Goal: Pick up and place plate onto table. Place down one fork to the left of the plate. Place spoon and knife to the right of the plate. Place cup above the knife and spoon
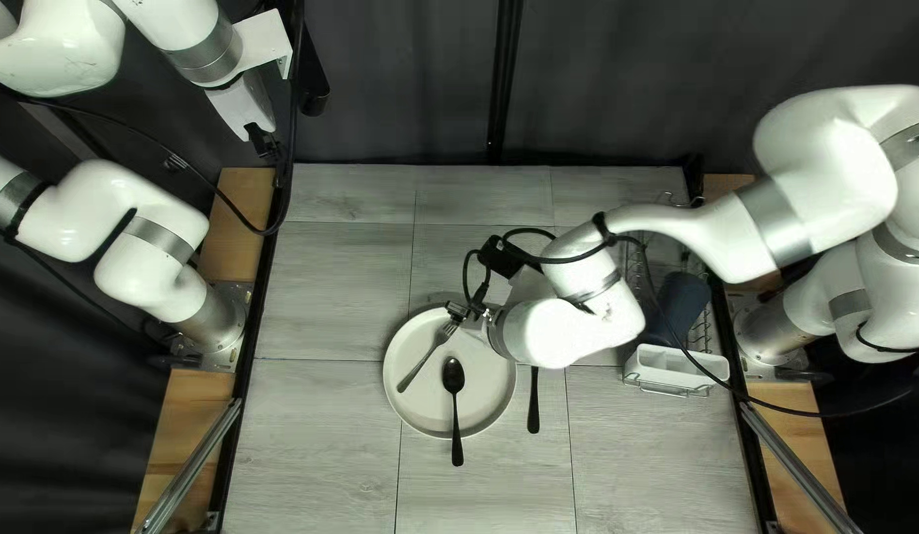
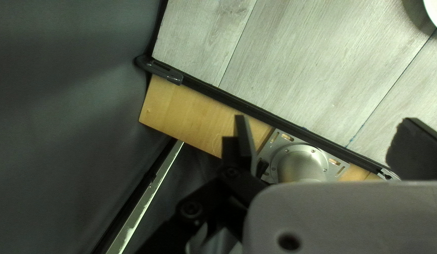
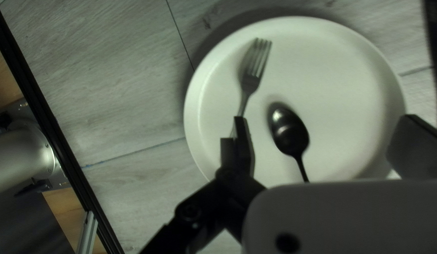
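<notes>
Right gripper (image 1: 457,312) spread; plate (image 3: 343,94) pale, round; spoon (image 3: 291,132) glossy black.

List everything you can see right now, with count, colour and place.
Plate: one, off-white, mid-table
Fork: one, grey, on plate
Spoon: one, black, on plate, handle past its rim
Handle: one, black, beside plate, probably the knife's; far end hidden
Cup-like vessel: one, dark blue, in rack
Rack: one, wire, table's right side
Caddy: one, white, at rack's near end
Table: one, grey
Boards: light brown, both table sides
Curtain: dark, behind table
Cables: several, black, along arms
Arms: two, white, silver bands
Pincers: two, black; right above plate, left raised, both open
</notes>
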